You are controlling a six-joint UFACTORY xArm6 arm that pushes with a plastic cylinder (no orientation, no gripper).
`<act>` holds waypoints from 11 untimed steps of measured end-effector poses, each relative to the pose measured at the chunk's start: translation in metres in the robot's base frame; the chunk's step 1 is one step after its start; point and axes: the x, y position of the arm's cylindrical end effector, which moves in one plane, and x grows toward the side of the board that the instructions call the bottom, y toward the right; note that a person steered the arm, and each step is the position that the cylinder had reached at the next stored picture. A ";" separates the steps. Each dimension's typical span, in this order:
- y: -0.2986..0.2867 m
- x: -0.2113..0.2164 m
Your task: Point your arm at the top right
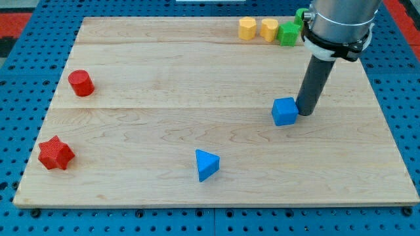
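Observation:
My tip rests on the wooden board in its right half, just to the right of a blue cube and touching or nearly touching it. The dark rod rises from there to the arm's grey body at the view's top right. Near the board's top right edge sit two yellow blocks and a green block. Another green block is partly hidden behind the arm.
A blue triangular block lies near the bottom middle. A red cylinder stands at the left and a red star-shaped block at the bottom left. A blue pegboard surrounds the board.

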 end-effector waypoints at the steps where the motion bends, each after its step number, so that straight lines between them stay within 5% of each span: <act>1: -0.001 0.000; 2: 0.001 -0.017; 5: 0.171 -0.243; 8: 0.166 -0.263; 11: 0.024 -0.253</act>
